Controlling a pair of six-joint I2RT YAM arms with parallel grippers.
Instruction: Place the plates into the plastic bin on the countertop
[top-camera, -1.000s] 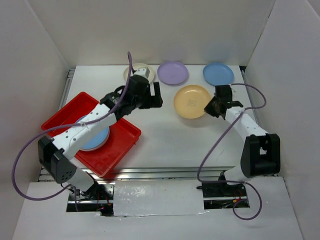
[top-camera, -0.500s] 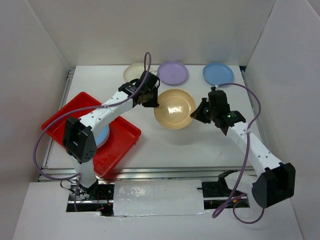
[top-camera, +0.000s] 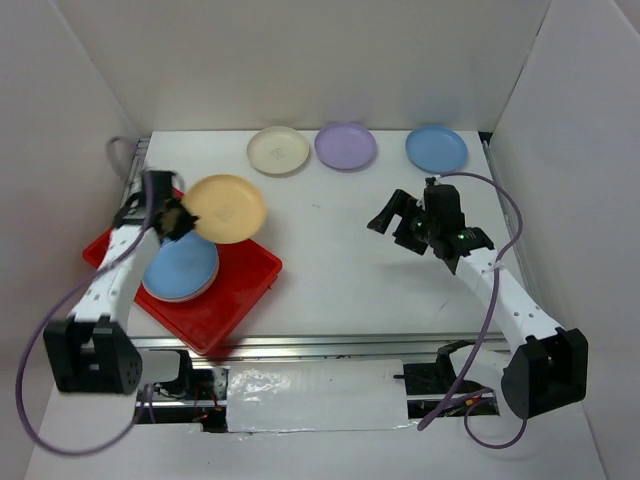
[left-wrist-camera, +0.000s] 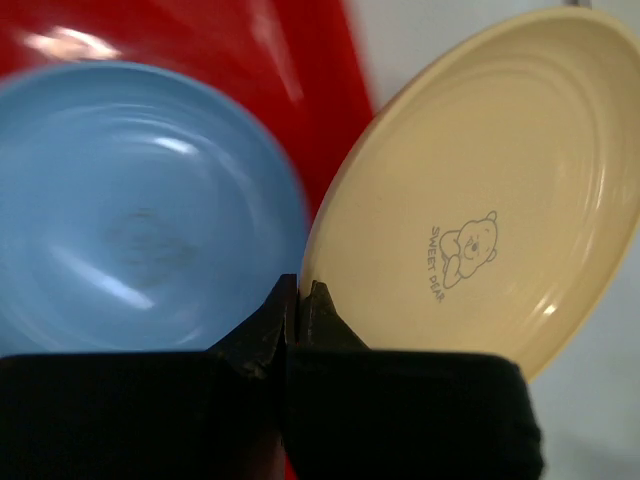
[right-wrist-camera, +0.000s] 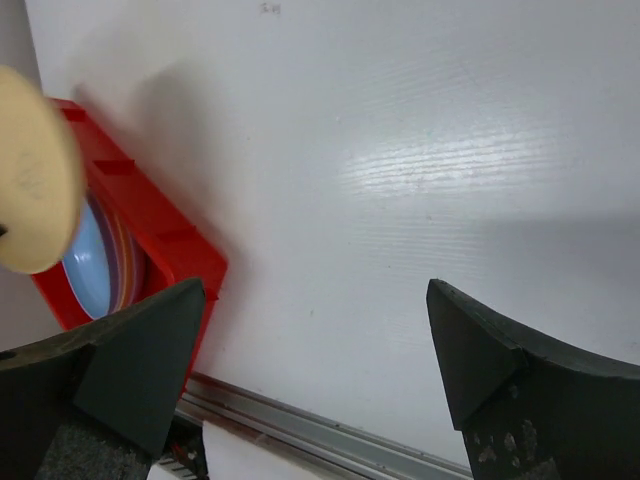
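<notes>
My left gripper (top-camera: 172, 218) is shut on the rim of a yellow-orange plate (top-camera: 225, 208) and holds it tilted above the far side of the red plastic bin (top-camera: 245, 285). The left wrist view shows the jaws (left-wrist-camera: 298, 290) pinching that plate's edge (left-wrist-camera: 480, 200), with a bear print on its face. Below it a blue plate (top-camera: 182, 268) tops a stack in the bin (left-wrist-camera: 300, 60). On the countertop (top-camera: 330, 260), my right gripper (top-camera: 392, 222) hangs open and empty at mid right. A cream plate (top-camera: 279, 150), a purple plate (top-camera: 346, 146) and a blue plate (top-camera: 436, 148) lie along the far edge.
The right wrist view looks across the bare countertop (right-wrist-camera: 400, 150) to the bin's corner (right-wrist-camera: 150, 215), the held plate (right-wrist-camera: 30, 190) and the metal rail (right-wrist-camera: 320, 430) at the near edge. White walls enclose the table on three sides.
The yellow-orange plate went from my right gripper to my left. The left arm swung left with it to over the bin. The right gripper opened and stayed at mid right.
</notes>
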